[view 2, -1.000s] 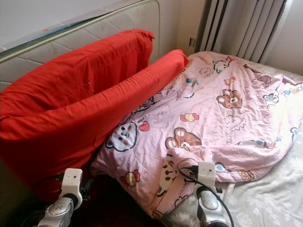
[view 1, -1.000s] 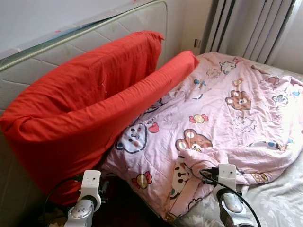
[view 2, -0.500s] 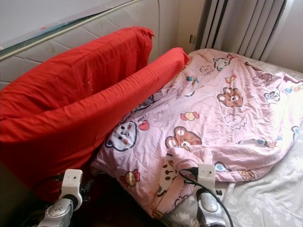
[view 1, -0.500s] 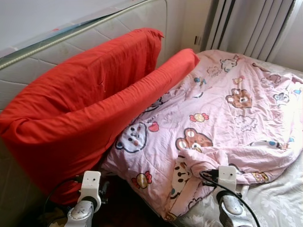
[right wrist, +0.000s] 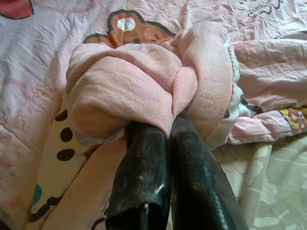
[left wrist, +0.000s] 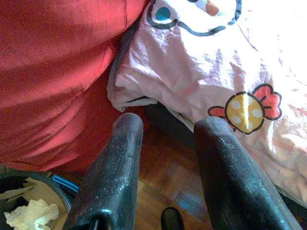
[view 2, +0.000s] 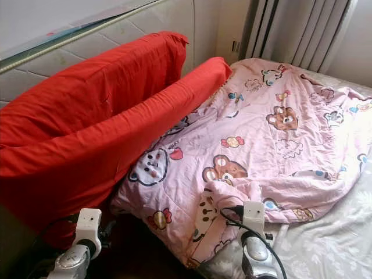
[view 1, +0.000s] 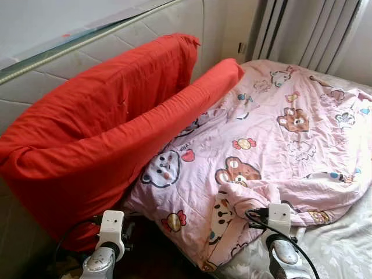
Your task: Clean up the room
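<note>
A pink quilt (view 1: 279, 133) printed with bears lies spread over the bed, its near corner bunched into a fold (right wrist: 144, 86). My right gripper (right wrist: 168, 125) is shut on that bunched fold at the quilt's front edge; its wrist (view 1: 278, 218) sits just below the fold. My left gripper (left wrist: 165, 127) hangs open over the gap between the bed and the red cushion, with nothing between its fingers (left wrist: 120, 153). One long red cushion (view 1: 104, 128), folded double, leans against the headboard on the left, its lower edge resting on the quilt's left side.
A padded headboard (view 1: 87, 52) rises behind the cushion. Grey curtains (view 1: 308, 29) hang at the far side. The grey patterned sheet (view 1: 337, 244) shows at the bed's near right. Below my left gripper is dark wooden floor (left wrist: 168, 177) and a bin with crumpled paper (left wrist: 24, 213).
The view has tilted slightly, so the whole scene sits a little higher. Both grippers stay where they were, the right one still shut on the quilt fold.
</note>
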You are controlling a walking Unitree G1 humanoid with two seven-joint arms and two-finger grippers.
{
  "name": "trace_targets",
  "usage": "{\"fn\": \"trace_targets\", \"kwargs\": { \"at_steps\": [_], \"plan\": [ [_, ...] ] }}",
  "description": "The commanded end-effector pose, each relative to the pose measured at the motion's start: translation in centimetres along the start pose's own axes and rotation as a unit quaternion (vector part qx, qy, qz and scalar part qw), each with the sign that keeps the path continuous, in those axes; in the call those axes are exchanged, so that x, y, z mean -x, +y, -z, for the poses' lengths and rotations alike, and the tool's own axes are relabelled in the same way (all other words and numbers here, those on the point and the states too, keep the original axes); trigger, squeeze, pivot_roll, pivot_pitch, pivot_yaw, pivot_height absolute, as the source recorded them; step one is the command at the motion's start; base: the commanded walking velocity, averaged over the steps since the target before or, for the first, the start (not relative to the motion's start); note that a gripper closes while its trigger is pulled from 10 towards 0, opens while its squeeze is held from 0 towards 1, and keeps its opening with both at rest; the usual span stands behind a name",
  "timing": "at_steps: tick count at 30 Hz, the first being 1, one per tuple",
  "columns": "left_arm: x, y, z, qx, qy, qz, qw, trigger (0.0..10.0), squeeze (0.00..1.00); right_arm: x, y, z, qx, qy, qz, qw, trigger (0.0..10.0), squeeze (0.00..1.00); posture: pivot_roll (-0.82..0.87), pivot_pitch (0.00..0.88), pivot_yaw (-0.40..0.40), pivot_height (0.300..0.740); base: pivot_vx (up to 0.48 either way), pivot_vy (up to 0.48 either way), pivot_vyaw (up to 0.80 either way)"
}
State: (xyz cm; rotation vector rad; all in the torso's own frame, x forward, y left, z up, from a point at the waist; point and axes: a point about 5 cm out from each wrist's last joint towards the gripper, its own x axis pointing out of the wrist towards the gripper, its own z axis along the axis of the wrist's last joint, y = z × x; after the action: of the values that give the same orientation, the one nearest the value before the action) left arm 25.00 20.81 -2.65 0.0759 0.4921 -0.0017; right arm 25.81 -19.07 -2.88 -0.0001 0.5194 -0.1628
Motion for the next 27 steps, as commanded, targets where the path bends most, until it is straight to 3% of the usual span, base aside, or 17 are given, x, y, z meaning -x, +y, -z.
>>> {"fn": "trace_targets", "kwargs": {
  "at_steps": [1,11,27],
  "plan": [
    [0.2,0.4,0.2,-0.006,0.003,-0.003,1.000,10.0,0.00,0.0,-0.1,0.0,-0.004,0.000,0.003,1.000,10.0,0.00,0.04,0.117,0.024,0.740,0.000,-0.274,0.00],
    [0.1,0.2,0.1,-0.014,0.001,0.001,1.000,10.0,0.00,0.3,0.2,0.6,0.002,0.003,-0.002,1.000,10.0,0.00,0.03,0.108,0.023,0.740,0.000,-0.357,0.00],
    [0.1,-0.2,0.2,-0.010,0.002,0.005,1.000,10.0,0.00,2.6,1.1,4.9,0.009,0.044,-0.020,0.999,10.0,0.00,0.02,0.106,0.013,0.740,0.000,-0.442,0.00]
  ]
}}
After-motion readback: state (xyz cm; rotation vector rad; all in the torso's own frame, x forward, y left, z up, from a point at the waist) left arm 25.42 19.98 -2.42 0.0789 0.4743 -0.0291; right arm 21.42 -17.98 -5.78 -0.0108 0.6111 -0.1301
